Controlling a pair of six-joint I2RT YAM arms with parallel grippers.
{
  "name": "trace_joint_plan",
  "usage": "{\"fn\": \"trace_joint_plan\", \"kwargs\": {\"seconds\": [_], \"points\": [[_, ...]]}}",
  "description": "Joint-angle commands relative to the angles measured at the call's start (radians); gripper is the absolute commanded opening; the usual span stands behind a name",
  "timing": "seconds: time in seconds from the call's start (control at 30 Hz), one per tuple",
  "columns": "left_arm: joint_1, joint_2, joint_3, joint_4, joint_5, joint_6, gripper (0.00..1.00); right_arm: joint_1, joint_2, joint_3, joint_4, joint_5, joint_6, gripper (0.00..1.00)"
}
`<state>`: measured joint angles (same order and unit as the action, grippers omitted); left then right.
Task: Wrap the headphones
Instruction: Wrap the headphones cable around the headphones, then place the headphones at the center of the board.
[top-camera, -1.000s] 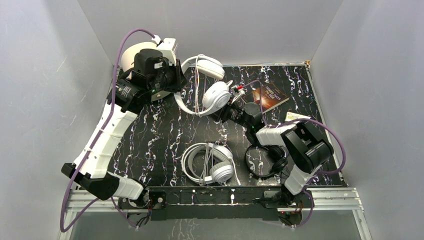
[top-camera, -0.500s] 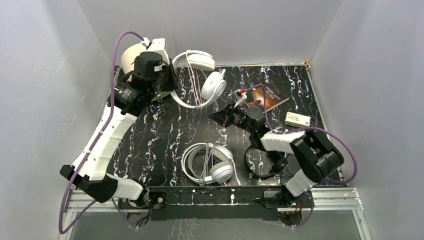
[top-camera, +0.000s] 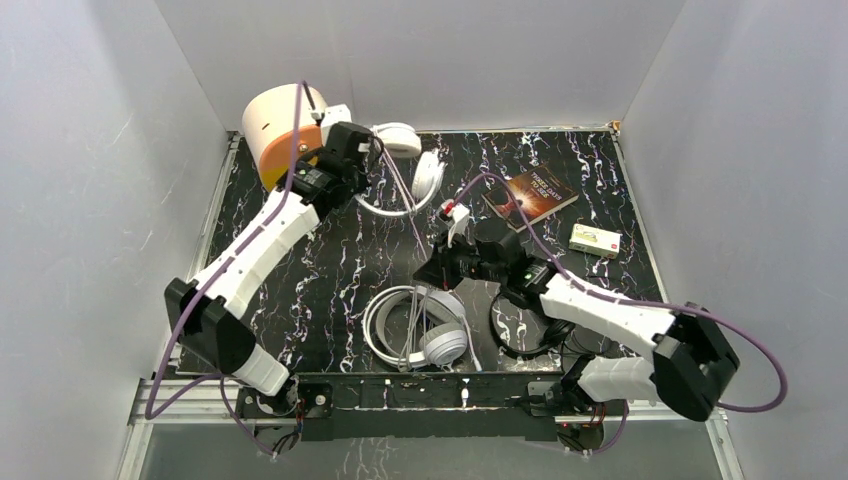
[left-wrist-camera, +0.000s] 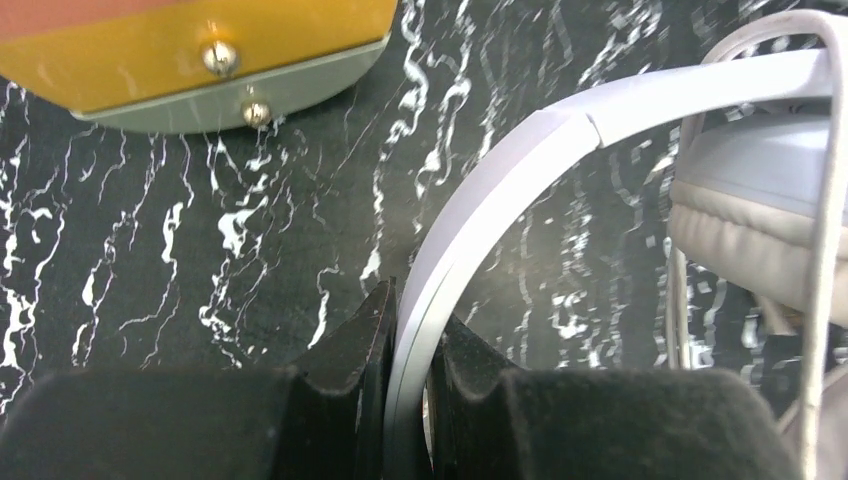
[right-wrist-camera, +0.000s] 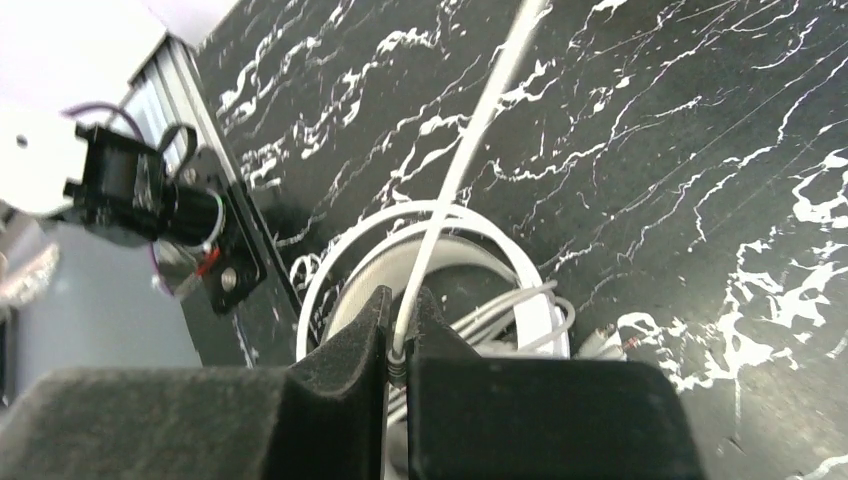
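The big white over-ear headphones (top-camera: 400, 140) are held at the back left. My left gripper (top-camera: 362, 180) is shut on their headband (left-wrist-camera: 520, 150), with one ear cup (left-wrist-camera: 760, 200) to the right in the left wrist view. Their white cord (top-camera: 405, 205) runs taut toward the front to my right gripper (top-camera: 432, 272), which is shut on it just above the plug (right-wrist-camera: 398, 352). Below that gripper lies the slimmer white pair (top-camera: 420, 325), its cord bundled inside the band. The small black pair (top-camera: 530, 325) lies partly under the right arm.
A white and orange round container (top-camera: 275, 125) stands at the back left corner, close to the left gripper. A dark book (top-camera: 537, 193) and a small white box (top-camera: 595, 239) lie at the back right. Grey walls enclose the black marbled table (top-camera: 300, 260).
The right gripper shut on the cord just above the plug and drew it toward the front, over the slimmer pair. The left arm lowered the big headphones, turning them.
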<state>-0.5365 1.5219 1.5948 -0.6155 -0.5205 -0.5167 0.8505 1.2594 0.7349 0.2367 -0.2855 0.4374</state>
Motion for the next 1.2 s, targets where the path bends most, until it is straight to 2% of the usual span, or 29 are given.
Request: {"fn": "trace_joint_plan", "kwargs": {"seconds": [0.0, 0.13, 0.23, 0.33, 0.4, 0.5, 0.67, 0.87, 0.97, 1.03, 1.17], "points": [[0.005, -0.02, -0.089, 0.123, -0.004, 0.076, 0.0, 0.017, -0.093, 0.145, -0.346, -0.031, -0.318, 0.0], [-0.004, -0.047, -0.2, 0.203, 0.184, 0.219, 0.0, 0.019, -0.073, 0.287, -0.518, -0.083, -0.573, 0.0], [-0.038, -0.032, -0.217, 0.188, 0.209, 0.294, 0.0, 0.02, 0.008, 0.438, -0.688, -0.132, -0.729, 0.0], [-0.043, -0.007, -0.213, 0.165, 0.298, 0.334, 0.0, 0.032, 0.086, 0.538, -0.826, -0.093, -0.855, 0.0], [-0.043, 0.01, -0.208, 0.15, 0.387, 0.354, 0.0, 0.065, 0.11, 0.577, -0.88, -0.044, -0.95, 0.0], [-0.051, 0.041, -0.204, 0.135, 0.485, 0.398, 0.0, 0.128, 0.101, 0.594, -0.926, -0.03, -1.175, 0.0], [-0.081, 0.099, -0.176, 0.093, 0.58, 0.458, 0.0, 0.168, 0.128, 0.67, -0.965, 0.011, -1.349, 0.0], [-0.125, 0.12, -0.17, 0.08, 0.598, 0.501, 0.0, 0.177, 0.217, 0.769, -0.991, 0.048, -1.42, 0.0], [-0.133, 0.12, -0.182, 0.082, 0.588, 0.512, 0.0, 0.174, 0.256, 0.797, -0.954, 0.144, -1.396, 0.0], [-0.134, 0.115, -0.199, 0.094, 0.567, 0.512, 0.0, 0.163, 0.264, 0.781, -0.922, 0.197, -1.38, 0.0], [-0.133, 0.09, -0.259, 0.138, 0.534, 0.512, 0.0, 0.104, 0.231, 0.666, -0.821, 0.207, -1.368, 0.0]]}}
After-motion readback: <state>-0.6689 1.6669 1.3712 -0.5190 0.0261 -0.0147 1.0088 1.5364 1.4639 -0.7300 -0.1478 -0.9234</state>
